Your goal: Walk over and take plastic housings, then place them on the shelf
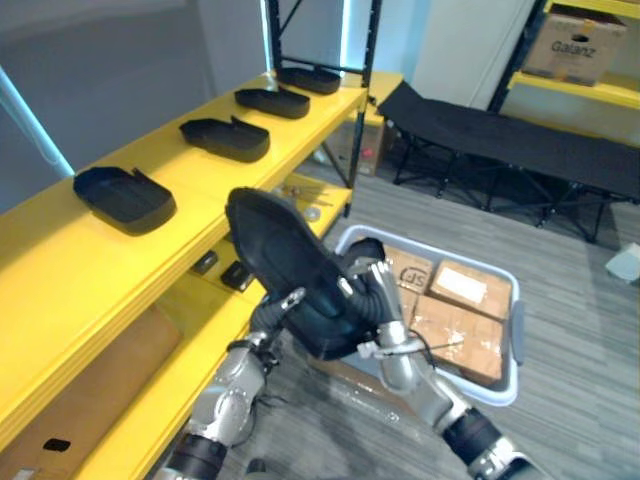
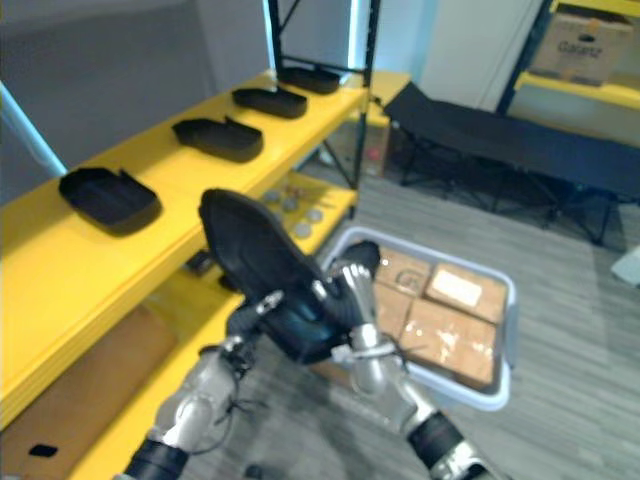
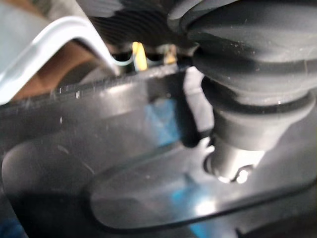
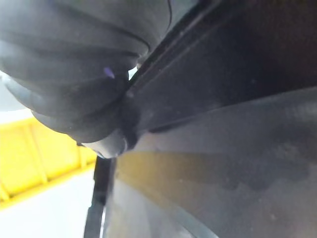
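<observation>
held housing: black plastic housing (image 1: 283, 252) is up in the air between both hands, just in front of the yellow shelf's top board (image 1: 60, 275), not yet on it
left hand: left hand (image 1: 285, 302) is against the housing's near underside; grip can't be read in any view
right hand: right hand (image 1: 372, 295) is against its right flank; can't tell if it's clamped or just pressing
direction: shelf lies to the robot's left and ahead of the load, so the left hand is nearer
long axis: runs from the upper end by the shelf edge down toward the robot, tilted steeply, roughly crosswise to the board
placed row: four housings already on the board, nearest (image 1: 125, 195), next (image 1: 225, 138), then (image 1: 272, 101), farthest (image 1: 310, 78)
open room: bare yellow on the near side of the nearest one looks like the free spot
edges: board's front lip is just beside the raised end; grey bin (image 1: 515, 335) of cardboard boxes (image 1: 458, 335) sits below right, black upright (image 1: 365, 80) well ahead
</observation>
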{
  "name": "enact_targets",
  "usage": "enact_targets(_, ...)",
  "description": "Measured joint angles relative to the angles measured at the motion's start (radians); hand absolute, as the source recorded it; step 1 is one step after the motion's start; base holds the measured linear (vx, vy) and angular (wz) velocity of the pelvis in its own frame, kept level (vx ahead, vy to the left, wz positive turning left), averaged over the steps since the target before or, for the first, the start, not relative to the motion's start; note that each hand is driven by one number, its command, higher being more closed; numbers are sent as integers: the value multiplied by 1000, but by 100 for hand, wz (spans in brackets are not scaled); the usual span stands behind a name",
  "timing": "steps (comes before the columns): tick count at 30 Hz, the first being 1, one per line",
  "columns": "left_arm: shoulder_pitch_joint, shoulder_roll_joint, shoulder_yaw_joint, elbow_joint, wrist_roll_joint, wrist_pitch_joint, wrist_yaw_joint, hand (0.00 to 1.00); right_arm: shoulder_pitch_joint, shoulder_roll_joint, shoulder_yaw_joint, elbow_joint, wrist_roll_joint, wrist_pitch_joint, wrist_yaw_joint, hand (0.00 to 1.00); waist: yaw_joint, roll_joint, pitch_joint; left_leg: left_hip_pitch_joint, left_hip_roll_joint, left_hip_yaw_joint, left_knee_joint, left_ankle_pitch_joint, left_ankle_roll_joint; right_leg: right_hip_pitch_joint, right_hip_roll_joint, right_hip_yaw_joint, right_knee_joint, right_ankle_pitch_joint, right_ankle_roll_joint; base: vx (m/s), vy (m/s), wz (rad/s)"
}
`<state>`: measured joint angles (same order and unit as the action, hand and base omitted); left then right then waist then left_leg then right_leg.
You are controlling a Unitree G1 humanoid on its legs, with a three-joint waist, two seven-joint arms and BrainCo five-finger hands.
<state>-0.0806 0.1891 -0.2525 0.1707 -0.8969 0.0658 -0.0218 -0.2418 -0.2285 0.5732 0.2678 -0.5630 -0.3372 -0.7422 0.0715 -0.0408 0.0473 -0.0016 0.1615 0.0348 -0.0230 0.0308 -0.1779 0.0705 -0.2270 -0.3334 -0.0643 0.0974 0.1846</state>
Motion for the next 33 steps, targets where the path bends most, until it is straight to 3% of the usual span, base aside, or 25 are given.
enact_targets(2, 0, 0, -2, 0, -41, -6, 0, 100, 0, 5, 0, 0, 0, -9, -1, 100, -2, 0, 0, 0, 0, 0, 0, 0, 0, 0, 0, 0, -1, 0, 0, 0, 0, 0)
enact_targets(3, 0, 0, -7, 0, -42, -23, -1, 100, 0, 9, 0, 0, 0, -9, 0, 0, -2, 0, 0, 0, 0, 1, 0, 0, 0, 0, 0, 0, -1, 0, 0, 0, 0, 0)
enact_targets(8, 0, -3, -10, 1, -43, -82, -1, 100, 0, 47, -3, 0, 63, -31, 24, 0, -3, -1, 0, 0, 0, 1, 0, 0, 0, 2, 0, -2, -5, 2, -2, 0, 0, 0)
enact_targets(12, 5, -15, 27, -19, 78, -122, 13, 100, 29, 63, -8, -2, 182, -97, 86, 0, 0, -9, -5, 0, 0, 0, -1, 0, 0, 3, 1, -7, -5, 2, -2, 0, 0, 0)
enact_targets(15, 24, -38, 89, -85, 213, -148, 23, 100, 73, 62, -29, -54, 211, -119, 133, 0, -3, -13, -8, 1, 0, 0, -3, 0, -1, 3, 1, -8, -3, 1, -3, 0, 0, 0)
enact_targets(20, 52, -50, 176, -223, 416, -226, 77, 100, 134, 46, -117, -229, 314, -121, 234, 0, -7, -13, -8, 9, 1, 5, -3, -1, -1, 2, 1, -7, 4, -1, -6, 0, 0, -2)
enact_targets(24, 105, -48, 285, -251, 592, -263, 160, 100, 192, 29, -301, -367, 542, -132, 371, 0, -18, -14, -9, 27, 2, 26, -4, -7, -1, 2, -1, 11, 7, -3, -10, -9, 10, -15)
enact_targets(27, 138, -47, 343, -251, 666, -267, 216, 100, 253, 24, -420, -396, 627, -136, 416, 0, -33, -14, -8, 35, 4, 37, -5, -11, -2, 1, 1, 17, 5, -9, -18, -6, 11, -10)
enact_targets(29, 149, -49, 355, -255, 671, -286, 217, 100, 295, 25, -459, -413, 661, -133, 426, 0, -33, -14, -9, 37, 6, 53, -5, -13, -3, -7, 1, 32, 4, -8, -17, 3, 14, -20)
enact_targets(33, 186, -62, 357, -338, 709, -299, 218, 100, 394, 68, -514, -405, 759, -86, 461, 0, -62, -14, -8, 36, 6, 67, -5, -19, -3, -17, 1, 42, 2, -2, -8, 9, 9, -9)
